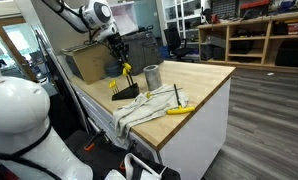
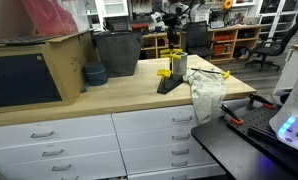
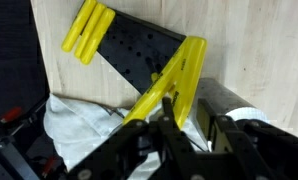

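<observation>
My gripper (image 3: pixel 189 105) hangs over a black perforated tool rack (image 3: pixel 139 50) on a wooden table (image 1: pixel 204 78). A long yellow handle (image 3: pixel 177 80) rises from the rack and runs between my fingers, which are partly open. Two more yellow handles (image 3: pixel 87 30) lie at the rack's far end. In both exterior views the gripper (image 1: pixel 122 66) (image 2: pixel 173 45) stands just above the rack (image 1: pixel 126 93) (image 2: pixel 167 84), with the yellow handle (image 2: pixel 174 53) between its fingers. A white cloth (image 3: pixel 74 125) lies crumpled beside the rack.
A metal cup (image 1: pixel 152 75) stands close by the rack. A yellow tool (image 1: pixel 177 109) rests on the cloth (image 1: pixel 144 108), which hangs over the table edge. A cardboard box (image 1: pixel 89 62), a dark bin (image 2: pixel 117 52) and a blue bowl (image 2: pixel 94 73) sit further along the table.
</observation>
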